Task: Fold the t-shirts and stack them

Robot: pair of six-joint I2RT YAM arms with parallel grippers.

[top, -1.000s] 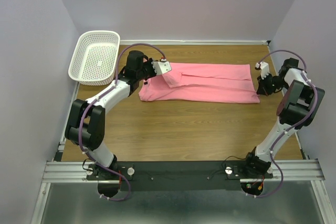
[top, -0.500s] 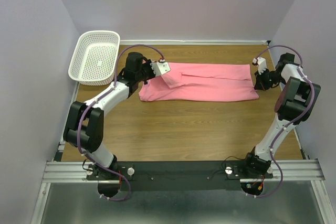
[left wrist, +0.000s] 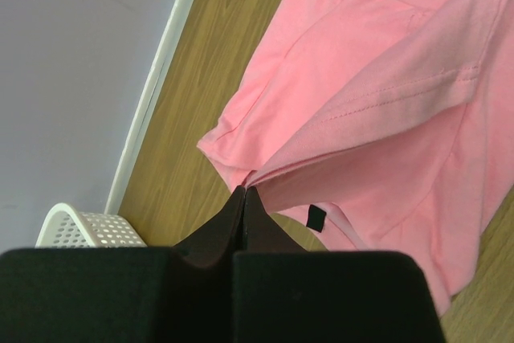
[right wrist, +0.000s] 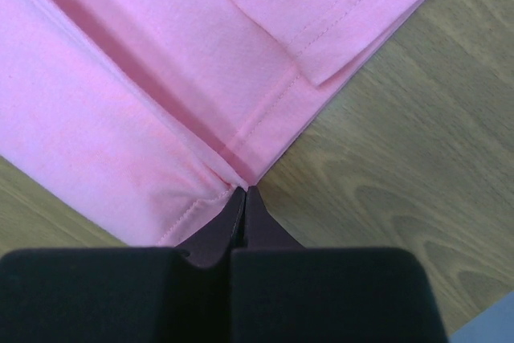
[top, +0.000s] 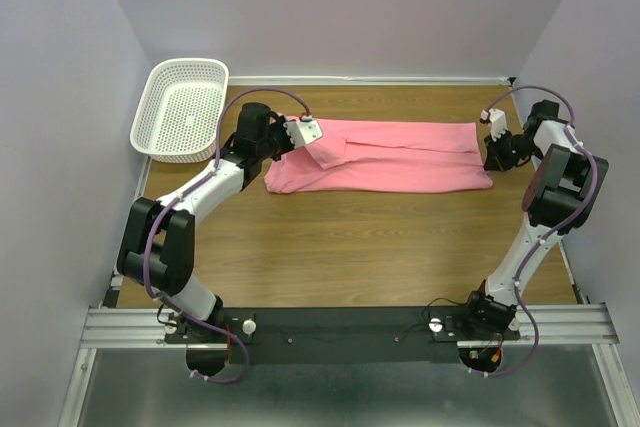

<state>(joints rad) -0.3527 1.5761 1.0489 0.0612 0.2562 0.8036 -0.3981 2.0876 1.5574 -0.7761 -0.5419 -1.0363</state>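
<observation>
A salmon-pink t-shirt [top: 400,157] lies folded into a long band across the back of the wooden table. My left gripper [top: 298,143] is at the band's left end, shut on a raised fold of the cloth. In the left wrist view the closed tips [left wrist: 244,192] pinch the t-shirt [left wrist: 385,86] at its edge, lifting it off the wood. My right gripper [top: 490,161] is at the right end, shut on the hem. In the right wrist view the tips [right wrist: 243,192] meet on the puckered edge of the t-shirt [right wrist: 152,78].
A white mesh basket [top: 181,110] stands at the back left corner, close to the left arm, and its rim [left wrist: 84,229] shows in the left wrist view. Walls close in the table on the left, back and right. Bare wood [top: 360,247] lies in front of the t-shirt.
The right arm has swung toward the back wall, its gripper still on the shirt's right end. The left gripper has barely moved with the fold in it.
</observation>
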